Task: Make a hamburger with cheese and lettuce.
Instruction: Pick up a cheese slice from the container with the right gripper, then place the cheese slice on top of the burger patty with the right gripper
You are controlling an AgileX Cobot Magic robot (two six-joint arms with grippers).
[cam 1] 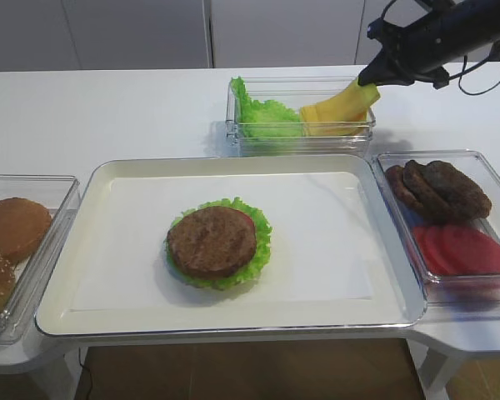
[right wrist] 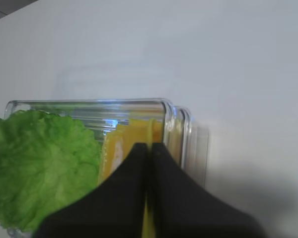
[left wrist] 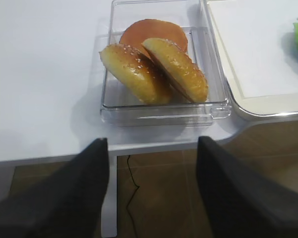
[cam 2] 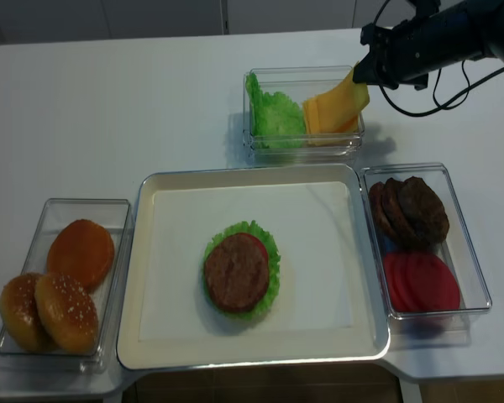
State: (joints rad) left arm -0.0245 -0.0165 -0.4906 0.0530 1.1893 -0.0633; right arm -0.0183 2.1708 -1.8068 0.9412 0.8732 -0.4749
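The hamburger [cam 1: 212,242] lies mid-tray: a brown patty on a ruffled green lettuce [cam 1: 262,250] leaf; it also shows in the realsense view [cam 2: 238,271]. My right gripper [cam 1: 368,82] is over the back container, shut on the top corner of a yellow cheese slice [cam 1: 340,104]. The slice slants up out of the container. In the right wrist view the fingers [right wrist: 150,146] are pressed together with the yellow cheese [right wrist: 134,134] between them. My left gripper [left wrist: 153,141] is open and empty, over the table's front edge near the buns. It is out of both high views.
The white tray [cam 1: 317,308] fills the middle. A clear container [cam 1: 33,275] at left holds tan buns [left wrist: 149,69]. A right container [cam 1: 483,292] holds loose patties [cam 1: 437,190] and tomato slices [cam 1: 462,250]. The back container [cam 1: 300,137] holds loose lettuce leaves [right wrist: 39,163] and cheese.
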